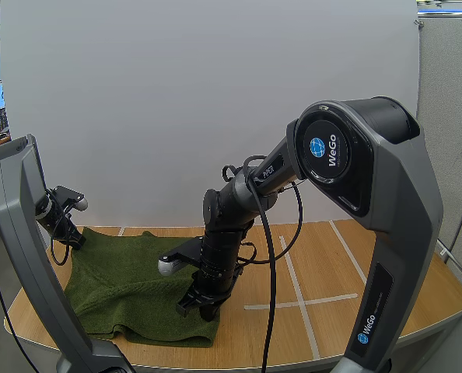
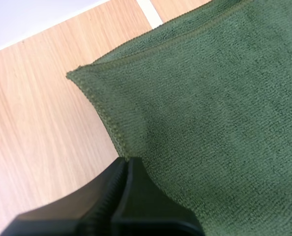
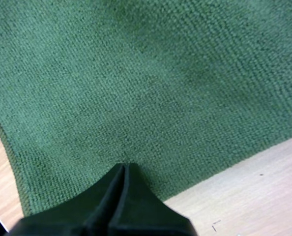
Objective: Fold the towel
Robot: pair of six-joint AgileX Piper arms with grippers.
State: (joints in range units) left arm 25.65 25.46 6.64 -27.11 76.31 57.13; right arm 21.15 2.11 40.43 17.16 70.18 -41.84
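Note:
A dark green towel [image 1: 130,287] lies flat on the left part of the wooden table. My left gripper [image 1: 72,238] is down at the towel's far left corner. In the left wrist view its fingers [image 2: 117,196] lie together, and the hem of the towel [image 2: 210,123] runs in between the tips. My right gripper [image 1: 203,308] is down on the towel by its near right corner. Its fingers [image 3: 117,201] are also pressed together, with the tips pinching the green towel [image 3: 151,83] just inside that corner.
Bare wooden table [image 1: 332,272] with pale tape lines [image 1: 297,299] stretches to the right of the towel. The table's front edge [image 1: 293,361] runs close below the towel's near side. The right arm reaches across the table's middle.

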